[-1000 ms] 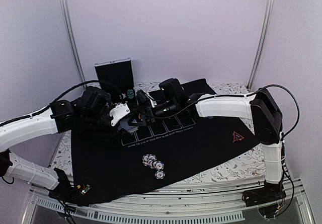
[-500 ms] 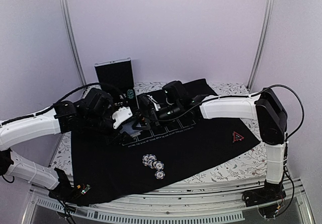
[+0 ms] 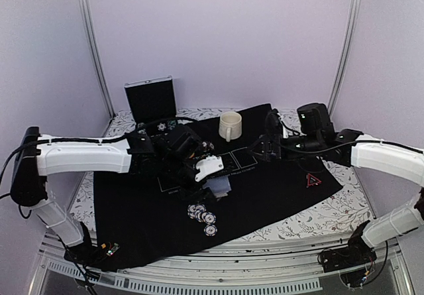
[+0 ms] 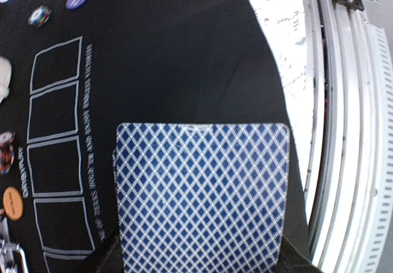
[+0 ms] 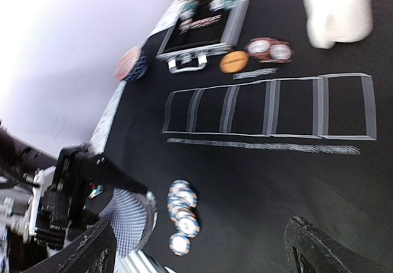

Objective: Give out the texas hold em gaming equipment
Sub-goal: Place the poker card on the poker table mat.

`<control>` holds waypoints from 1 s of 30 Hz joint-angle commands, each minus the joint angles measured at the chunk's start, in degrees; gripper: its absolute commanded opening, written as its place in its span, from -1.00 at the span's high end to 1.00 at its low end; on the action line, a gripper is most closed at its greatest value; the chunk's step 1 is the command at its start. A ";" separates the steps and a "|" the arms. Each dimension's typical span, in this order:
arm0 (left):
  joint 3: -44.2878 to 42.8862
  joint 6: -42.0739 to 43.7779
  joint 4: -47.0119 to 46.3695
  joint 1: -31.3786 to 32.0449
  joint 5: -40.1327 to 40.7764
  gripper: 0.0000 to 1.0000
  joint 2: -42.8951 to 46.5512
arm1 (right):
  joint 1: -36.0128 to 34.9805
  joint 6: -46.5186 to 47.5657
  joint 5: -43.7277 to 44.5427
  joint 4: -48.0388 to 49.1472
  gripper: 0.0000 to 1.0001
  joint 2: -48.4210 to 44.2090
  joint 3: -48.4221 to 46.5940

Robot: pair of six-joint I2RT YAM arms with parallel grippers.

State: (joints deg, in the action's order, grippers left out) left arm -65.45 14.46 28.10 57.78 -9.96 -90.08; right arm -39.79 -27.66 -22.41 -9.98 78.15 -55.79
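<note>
Seemingly left claw (image 3: 213, 183) grips cards (image 4: 202, 193); mat lettering (image 4: 93, 138) unreadable.

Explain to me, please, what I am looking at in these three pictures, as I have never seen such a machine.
These are two white robot arms, each ending in a two-finger pincer. One picture looks down from above and behind; the other two come from cameras on each wrist. On the black mat are striped poker chips, an orange disc, a red-edged triangle and a cream mug. The left pincer grips blue-patterned playing cards; the right pincer is open and empty.
</note>
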 commanded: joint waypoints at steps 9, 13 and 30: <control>-18.97 3.01 -3.40 7.74 -4.62 0.09 -28.00 | 7.26 -0.38 12.29 -11.16 -0.98 -19.68 12.91; -20.98 3.24 -2.80 8.63 -1.95 0.09 -31.22 | 7.24 0.08 11.65 -11.03 -0.98 -19.30 13.10; -17.16 9.89 -0.11 7.91 -2.79 -0.67 -29.25 | 7.27 0.62 9.40 -9.97 -1.00 -19.00 12.95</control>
State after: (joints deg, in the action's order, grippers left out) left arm -84.05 20.91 26.46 65.84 -11.70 -121.93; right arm -32.82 -27.51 -12.51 -20.40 59.22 -42.89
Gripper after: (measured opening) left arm 0.826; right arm 0.999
